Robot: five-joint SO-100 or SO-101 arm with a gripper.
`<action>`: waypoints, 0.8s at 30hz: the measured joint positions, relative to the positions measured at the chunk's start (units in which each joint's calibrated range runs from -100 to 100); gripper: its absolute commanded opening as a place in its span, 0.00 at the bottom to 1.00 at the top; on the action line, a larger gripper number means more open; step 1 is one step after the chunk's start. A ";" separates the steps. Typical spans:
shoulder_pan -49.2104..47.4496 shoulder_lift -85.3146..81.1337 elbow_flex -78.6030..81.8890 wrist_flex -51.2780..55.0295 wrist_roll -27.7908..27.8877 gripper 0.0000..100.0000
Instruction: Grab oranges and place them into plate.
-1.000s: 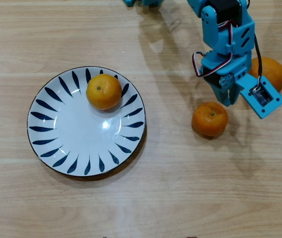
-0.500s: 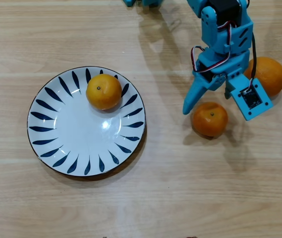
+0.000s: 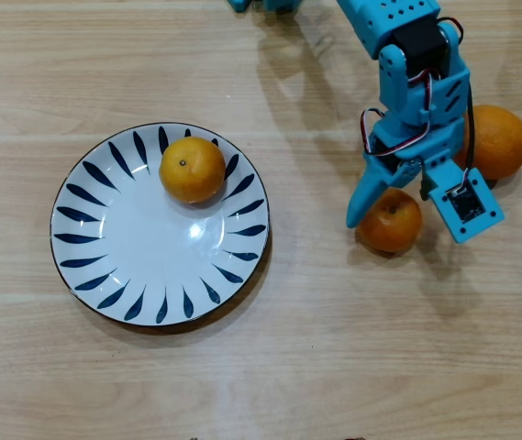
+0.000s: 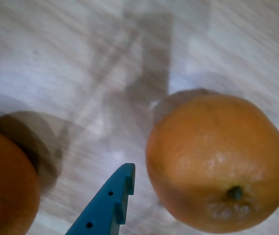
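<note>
Gripper (image 3: 405, 209) spread, straddling small orange (image 3: 391, 223) — not yet pinching. Firm, round, smooth-skinned; likely rolls — best pinched across widest middle.

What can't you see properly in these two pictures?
- Overhead view: the blue pincer and its camera block cover part of the small deep-orange fruit, so touching or not is unclear.
- Overhead view: the arm hides the left edge of the large round orange.
- Wrist view: only one blue pincer finger shows; the other is outside the picture.
- Wrist view: the left orange is cut off; the wooden table is blurred.
</note>
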 measured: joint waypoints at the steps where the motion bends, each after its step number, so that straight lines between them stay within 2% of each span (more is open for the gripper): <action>1: -0.08 0.42 0.00 -1.21 0.00 0.42; 16: -0.17 5.76 0.71 -3.62 -1.67 0.41; 22: 0.00 5.84 0.71 -3.62 -1.67 0.23; 24: 0.08 5.84 0.62 -3.62 -1.67 0.21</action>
